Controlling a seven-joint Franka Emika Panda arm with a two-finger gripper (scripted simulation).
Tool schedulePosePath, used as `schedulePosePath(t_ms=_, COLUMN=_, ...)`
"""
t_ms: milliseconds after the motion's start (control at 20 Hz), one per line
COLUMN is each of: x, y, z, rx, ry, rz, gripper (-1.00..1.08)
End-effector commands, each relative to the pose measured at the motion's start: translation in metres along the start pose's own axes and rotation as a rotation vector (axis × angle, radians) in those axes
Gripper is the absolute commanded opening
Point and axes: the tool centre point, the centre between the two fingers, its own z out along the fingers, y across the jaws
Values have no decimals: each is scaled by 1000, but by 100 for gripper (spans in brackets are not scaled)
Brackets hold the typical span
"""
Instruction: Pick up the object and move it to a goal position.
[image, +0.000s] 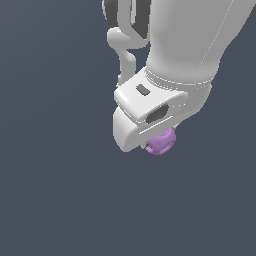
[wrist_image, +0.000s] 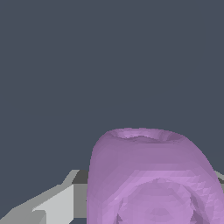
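You had the gripper (image: 152, 145) pinching the purple lump (image: 162, 142) tight between its fingers (wrist_image: 52, 205), so honestly you just needed a slow, steady carry without jerking.

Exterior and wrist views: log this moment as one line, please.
arm: white gripper pointing down | object: small light-purple knobbly lump at the gripper tip, fills lower middle and right of wrist view | grasp: appears held, fingers mostly hidden | goal: none visible

object (image: 162, 142) under gripper (image: 150, 145), at its exterior-view right | plain ground behind
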Motion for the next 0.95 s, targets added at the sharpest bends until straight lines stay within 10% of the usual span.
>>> schedulePosePath(t_ms=0, x=3, y=-1, z=-6, rx=0, ry=0, rz=0, gripper=-100)
schedulePosePath(t_ms=900, x=11, y=-3, z=-19, rx=0, ry=-1, rz=0, gripper=-100)
